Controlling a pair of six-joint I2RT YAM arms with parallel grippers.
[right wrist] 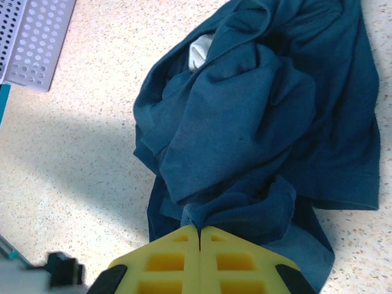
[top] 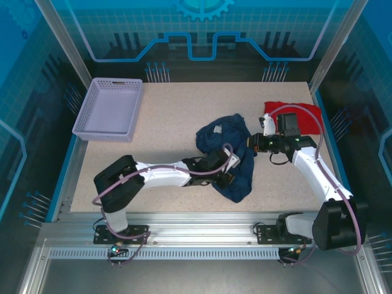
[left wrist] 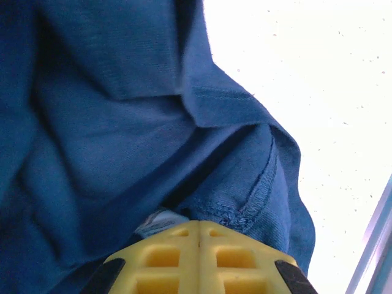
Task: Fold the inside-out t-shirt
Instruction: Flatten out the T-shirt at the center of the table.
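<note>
**Near edge.** The mounting rail (top: 202, 236) carries both arm bases, and the arms reach inward over the table (top: 165, 122).

**Middle ground.** The left gripper (left wrist: 199, 226) is clenched, its yellow fingers pressed together on a stitched hem of the inside-out t-shirt (top: 219, 136). The right gripper (right wrist: 199, 229) is likewise clenched, pinching a bunched fold at the opposite edge. The shirt lies crumpled in a heap right of the table's centre, between the two grippers. A pale tag (right wrist: 199, 52) shows among its folds. The two opposed edge grips probably serve to lift and draw the cloth out flat. No fold has been made, so the task appears to be at an early stage.

**Far ground.** A red garment (top: 306, 113) lies just beyond the right wrist. A lilac basket (top: 110, 107) stands at the far left corner, well apart from the shirt.
</note>
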